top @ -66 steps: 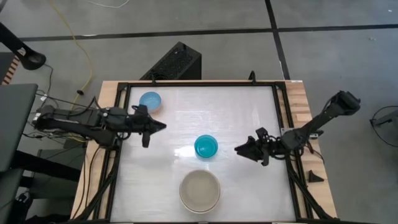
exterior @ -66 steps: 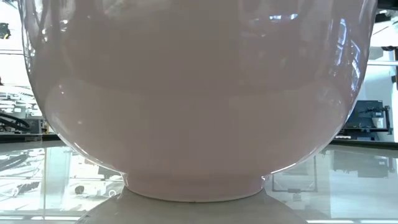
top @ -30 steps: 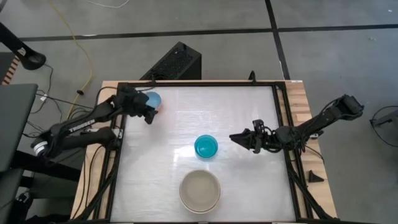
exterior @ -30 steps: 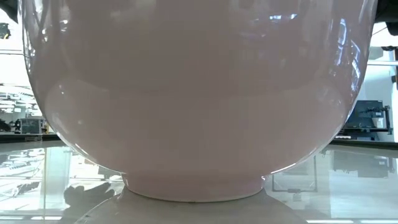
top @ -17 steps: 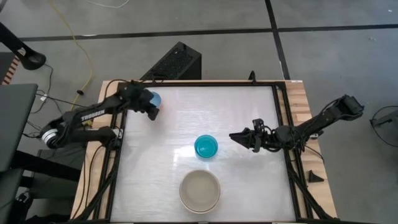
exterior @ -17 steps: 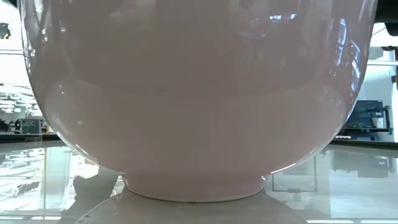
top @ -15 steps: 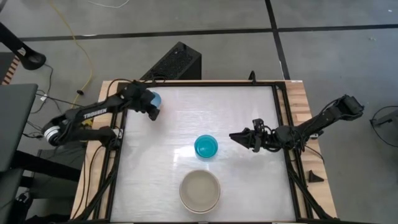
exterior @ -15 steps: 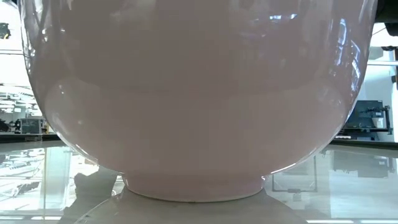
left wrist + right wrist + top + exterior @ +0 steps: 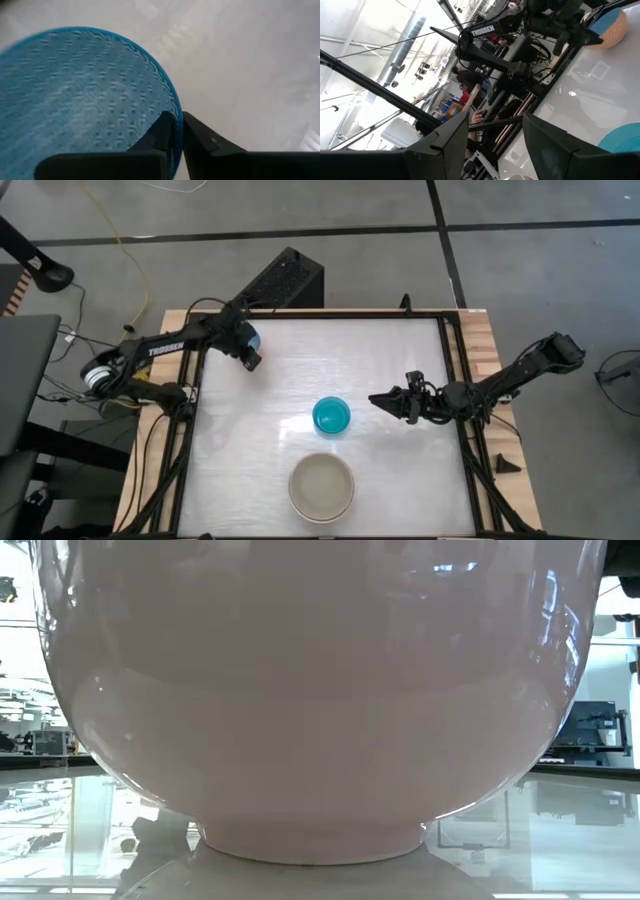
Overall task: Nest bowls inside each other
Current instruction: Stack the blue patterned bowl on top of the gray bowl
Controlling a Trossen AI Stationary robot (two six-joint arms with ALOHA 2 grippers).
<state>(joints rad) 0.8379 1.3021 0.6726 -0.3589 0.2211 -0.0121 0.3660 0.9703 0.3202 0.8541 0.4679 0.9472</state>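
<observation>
A light blue bowl (image 9: pixel 247 337) (image 9: pixel 75 95) stands at the table's far left. My left gripper (image 9: pixel 251 360) (image 9: pixel 177 127) reaches over it and is shut on its rim. A teal bowl (image 9: pixel 331 415) sits on its base at the table's middle. A larger cream bowl (image 9: pixel 322 487) stands on its foot ring at the near edge and fills the low view (image 9: pixel 320 690). My right gripper (image 9: pixel 378 399) (image 9: pixel 492 125) hovers open to the right of the teal bowl, holding nothing. My left gripper pinches the light blue bowl's rim (image 9: pixel 173 102) on its near right side. One finger (image 9: pixel 161 129) is inside the bowl and the other finger (image 9: pixel 202 137) outside. The fingers come from above, slanting down toward the near edge. The bowl stays upright at its spot on the table.
A black frame (image 9: pixel 320 313) runs around the white table top. A black box (image 9: pixel 283 280) stands on the floor beyond the far edge. Bare table lies between the light blue bowl and the teal bowl. People and racks show in the room behind (image 9: pixel 470 85).
My left gripper has swung from the light blue bowl's near side toward the far edge, tipping further down onto the bowl's near right rim. The bowls have kept still, and my right arm has moved a little toward the far edge.
</observation>
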